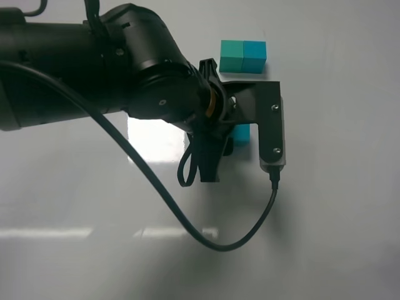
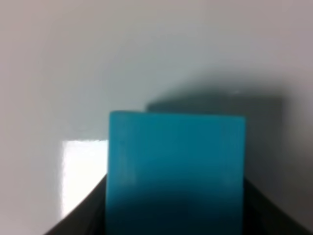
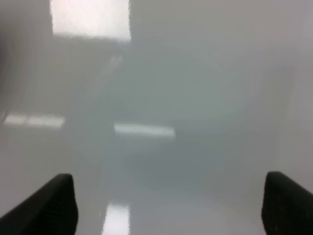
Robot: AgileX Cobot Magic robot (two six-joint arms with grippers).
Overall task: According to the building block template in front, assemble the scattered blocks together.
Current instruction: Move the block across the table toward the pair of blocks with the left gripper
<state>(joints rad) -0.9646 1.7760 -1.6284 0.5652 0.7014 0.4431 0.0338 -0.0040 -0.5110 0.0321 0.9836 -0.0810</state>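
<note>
The building block template (image 1: 242,56), a teal-green cube joined to a cyan-blue cube, lies at the back of the white table. My left gripper (image 1: 230,139) reaches across just in front of it, and its arm covers most of what is below. A cyan-blue scattered block (image 1: 242,134) peeks out beside the gripper. In the left wrist view this block (image 2: 176,161) fills the gap between the dark fingers (image 2: 85,210), which touch both its sides. The teal-green scattered block is hidden. My right gripper (image 3: 168,205) is open and empty over bare table.
The left arm's black body (image 1: 94,69) and its looping cable (image 1: 212,240) cover the table's middle left. The grey wrist camera mount (image 1: 273,128) hangs right of the gripper. Bright light reflections (image 1: 156,140) lie on the white tabletop.
</note>
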